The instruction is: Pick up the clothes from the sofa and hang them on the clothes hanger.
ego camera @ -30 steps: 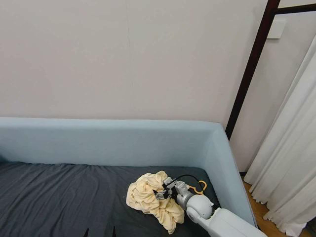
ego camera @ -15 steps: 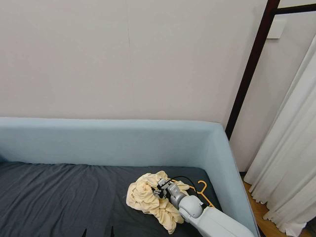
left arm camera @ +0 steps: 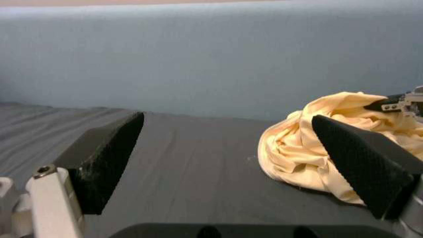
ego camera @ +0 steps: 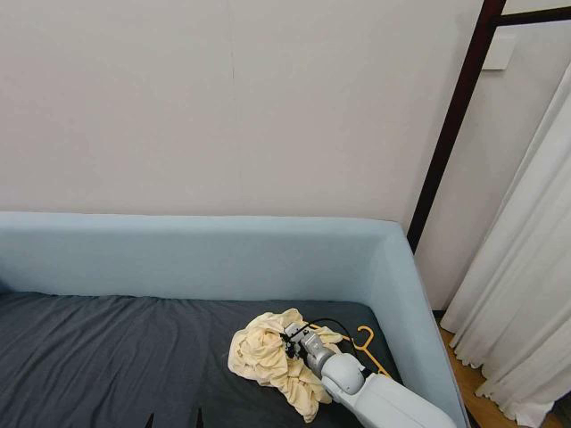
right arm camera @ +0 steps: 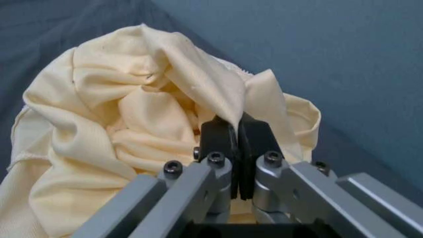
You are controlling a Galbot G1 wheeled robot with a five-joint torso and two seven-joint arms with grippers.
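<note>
I was at the pick-up step: my right gripper (right arm camera: 234,148) pinched a fold of the cream clothes (ego camera: 260,355), heaped on the sofa (ego camera: 178,259) near its right end. My left gripper (left arm camera: 228,124) hung spread wide (idle, low over the seat). Next, I judged, called for a straight lift.

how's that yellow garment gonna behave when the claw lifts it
Likely floppy: the cream garment lies crumpled in soft folds, so it should drape from the right claw, shut on one thin fold. Probably light. The orange hanger at its edge might drag along.
</note>
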